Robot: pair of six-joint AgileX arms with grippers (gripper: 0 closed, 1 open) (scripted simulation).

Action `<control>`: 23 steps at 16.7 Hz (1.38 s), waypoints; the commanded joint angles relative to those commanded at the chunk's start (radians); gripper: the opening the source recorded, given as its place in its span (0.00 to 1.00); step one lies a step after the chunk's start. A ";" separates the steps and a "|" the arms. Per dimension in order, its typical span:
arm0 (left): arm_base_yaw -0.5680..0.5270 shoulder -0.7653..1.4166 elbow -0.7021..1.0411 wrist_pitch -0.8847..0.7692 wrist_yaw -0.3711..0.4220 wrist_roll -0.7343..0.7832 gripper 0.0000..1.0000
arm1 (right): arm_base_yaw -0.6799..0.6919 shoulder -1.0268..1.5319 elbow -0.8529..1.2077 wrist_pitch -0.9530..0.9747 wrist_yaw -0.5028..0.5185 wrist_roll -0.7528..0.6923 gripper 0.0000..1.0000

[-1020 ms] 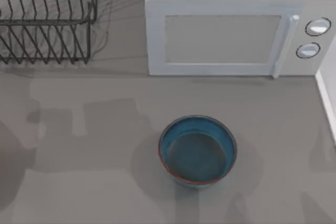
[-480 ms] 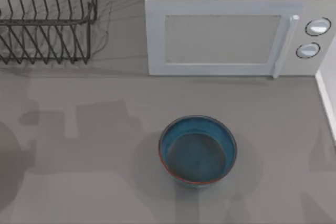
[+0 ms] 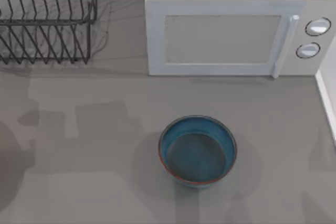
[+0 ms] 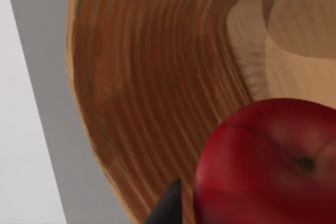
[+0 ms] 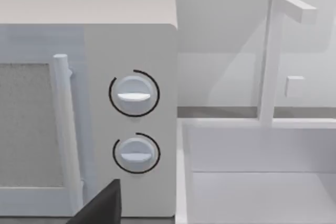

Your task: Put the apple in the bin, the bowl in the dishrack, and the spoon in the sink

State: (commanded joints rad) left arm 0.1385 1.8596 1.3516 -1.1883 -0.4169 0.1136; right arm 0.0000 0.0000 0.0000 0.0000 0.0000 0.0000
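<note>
fingers of the left gripper: open or closed, impossible to tell (just one dark tip poking in, just beside the apple). sitting low in a wooden bowl, that apple, stem dimple up, not yet in any bin. over the last second, only a slight shift in the soft shadows near the worktop left edge; blue bowl unmoved, upright, toward the near edge and a little right of the middle, well apart from the dishrack at the far left corner. judging from that: left arm likely closing on the apple, first step in hand, bowl and spoon steps not yet done. right gripper idle, facing the dials of the microwave, finger state likewise impossible to tell. plain grey worktop, matte and flat, nothing between bowl and rack. white microwave along the far edge, door shut; white sink with a squared faucet past the right edge, pale wall behind.
</note>
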 joint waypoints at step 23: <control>-0.054 -0.662 -0.477 0.405 0.144 -0.031 1.00 | 0.000 0.000 0.000 0.000 0.000 0.000 1.00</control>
State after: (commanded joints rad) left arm 0.0841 1.1978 0.8746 -0.7837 -0.2729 0.0826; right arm 0.0000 0.0000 0.0000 0.0000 0.0000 0.0000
